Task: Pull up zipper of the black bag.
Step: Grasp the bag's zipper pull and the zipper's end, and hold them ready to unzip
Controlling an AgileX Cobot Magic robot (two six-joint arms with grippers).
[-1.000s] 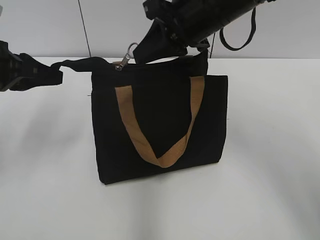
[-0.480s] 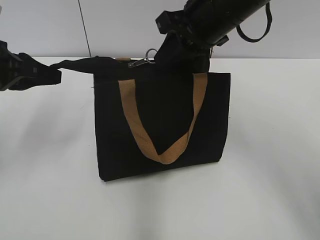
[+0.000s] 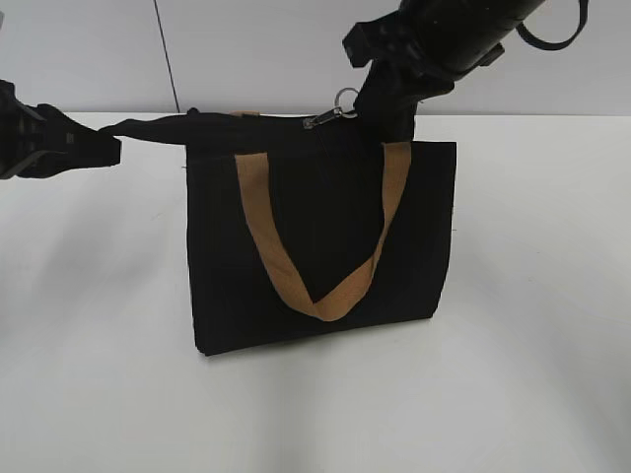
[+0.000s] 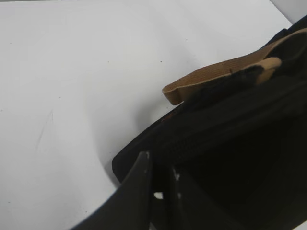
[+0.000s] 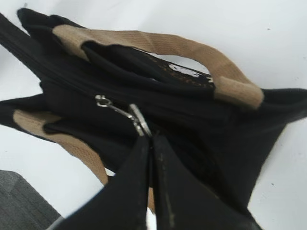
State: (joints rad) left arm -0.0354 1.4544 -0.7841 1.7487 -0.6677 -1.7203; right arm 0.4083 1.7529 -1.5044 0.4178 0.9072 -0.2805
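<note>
Zipper (image 3: 330,116) pull now sits further right along the top edge of the black bag (image 3: 320,246) than a second ago — closing advances; right gripper (image 5: 149,139) stays pinched on its ring; left gripper (image 3: 94,148) keeps clamping the bag's left corner taut.

Both arms are matte black all over. The right arm (image 3: 449,34) is a thick cylinder with a ribbed, textured sleeve and blocky black housings near its end; a thin black cable (image 3: 552,30) loops out from its lower side. The left gripper (image 3: 44,143) is angular, made of flat, wedge-shaped black plates. Close up, the right gripper (image 5: 151,143) has two long, smooth black fingers tapering to narrow tips, their surfaces faintly scuffed. A left finger (image 4: 136,187) shows a pale, worn edge.
</note>
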